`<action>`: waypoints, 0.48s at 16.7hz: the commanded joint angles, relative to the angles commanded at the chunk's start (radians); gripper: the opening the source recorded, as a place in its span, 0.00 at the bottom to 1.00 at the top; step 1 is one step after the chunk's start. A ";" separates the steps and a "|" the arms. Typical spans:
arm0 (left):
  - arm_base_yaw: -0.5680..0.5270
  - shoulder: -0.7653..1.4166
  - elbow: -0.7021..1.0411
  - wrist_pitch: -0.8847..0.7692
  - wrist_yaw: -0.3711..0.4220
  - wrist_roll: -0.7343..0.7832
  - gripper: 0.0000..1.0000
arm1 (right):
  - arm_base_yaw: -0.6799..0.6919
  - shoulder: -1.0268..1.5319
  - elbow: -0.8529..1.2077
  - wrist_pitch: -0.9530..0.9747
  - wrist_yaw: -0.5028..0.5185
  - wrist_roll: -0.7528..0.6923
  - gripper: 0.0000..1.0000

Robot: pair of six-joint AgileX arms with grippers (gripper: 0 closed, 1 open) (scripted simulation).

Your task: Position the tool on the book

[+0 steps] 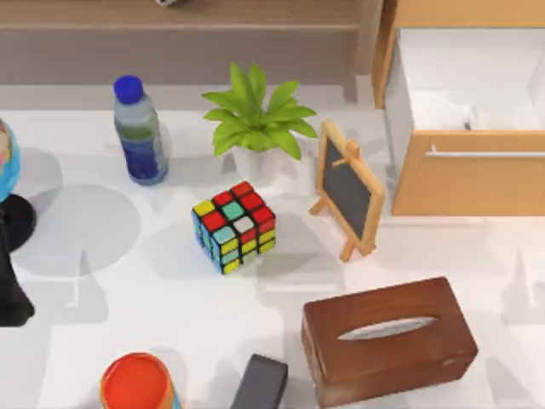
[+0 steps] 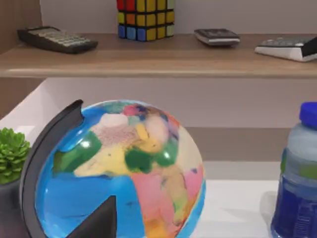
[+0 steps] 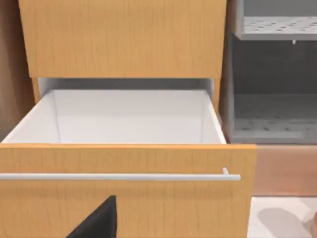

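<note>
The white table (image 1: 128,290) is crowded. A Rubik's cube (image 1: 234,226) sits near the middle, with a potted plant (image 1: 258,128) just behind it and a small easel chalkboard (image 1: 347,189) to the right of both. A blue-capped water bottle (image 1: 140,132) stands toward the back left, and a globe (image 1: 7,162) on a black stand sits at the far left edge. At the front, a brown wooden tissue box (image 1: 387,339) lies on the right, a dark flat object (image 1: 261,383) lies just left of it at the front edge, and an orange-topped can (image 1: 138,382) stands further left. An open wooden drawer (image 1: 464,136) with a white inside juts out at the back right. From the left wrist camera, the globe (image 2: 124,171) looms close, the bottle (image 2: 297,178) beside it, and a shelf (image 2: 148,57) behind carries another cube (image 2: 145,19) and calculators (image 2: 57,38). The right wrist camera faces the drawer (image 3: 124,163) and its metal handle (image 3: 119,176). Only one dark fingertip shows in each wrist view, so I cannot tell whether they are apart or together. I cannot pick out a book or anything that is clearly the tool; the dark object at the front edge is cut off and I cannot tell what it is.
</note>
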 joint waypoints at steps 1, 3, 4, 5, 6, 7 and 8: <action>0.000 0.000 0.000 0.000 0.000 0.000 1.00 | 0.000 0.000 0.000 0.000 0.000 0.000 1.00; 0.000 0.000 0.000 0.000 0.000 0.000 1.00 | 0.000 0.009 0.009 -0.005 0.000 0.001 1.00; 0.000 0.000 0.000 0.000 0.000 0.000 1.00 | 0.001 0.028 0.027 -0.015 0.000 0.002 1.00; 0.000 0.000 0.000 0.000 0.000 0.000 1.00 | 0.003 0.057 0.055 -0.031 0.001 0.004 1.00; 0.000 0.000 0.000 0.000 0.000 0.000 1.00 | 0.005 0.095 0.091 -0.051 0.001 0.007 1.00; 0.000 0.000 0.000 0.000 0.000 0.000 1.00 | 0.007 0.145 0.137 -0.078 0.002 0.010 1.00; 0.000 0.000 0.000 0.000 0.000 0.000 1.00 | 0.010 0.202 0.191 -0.108 0.002 0.013 1.00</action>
